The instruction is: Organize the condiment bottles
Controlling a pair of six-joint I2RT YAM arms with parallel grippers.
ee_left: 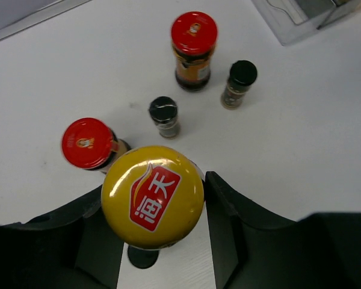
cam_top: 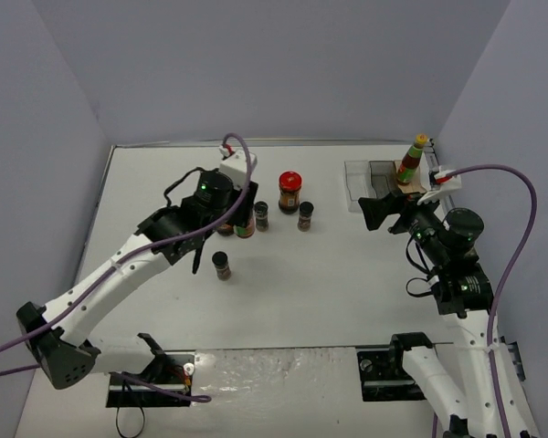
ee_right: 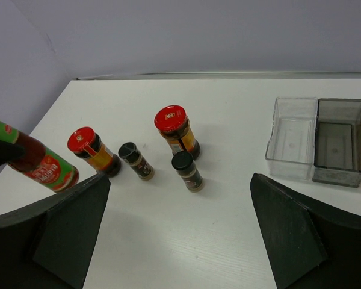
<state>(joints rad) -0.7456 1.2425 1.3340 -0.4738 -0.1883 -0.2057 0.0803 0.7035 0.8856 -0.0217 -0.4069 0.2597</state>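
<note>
Bottle (ee_left: 152, 195) cap logo: left-wrist view only

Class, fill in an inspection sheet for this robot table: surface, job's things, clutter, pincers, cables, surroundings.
Surface: white table; three-part tray at far right.
Job's things: sauce bottle tilted in the left pincer; second sauce bottle upright at the tray's right end; two red-lidded jars and three black-capped jars standing loose.
Clutter: nothing seen.
Pincers: left pincer shut on sauce bottle; right pincer open, empty.
Cables: purple cables, one along each arm.
Surroundings: plain grey walls.
</note>
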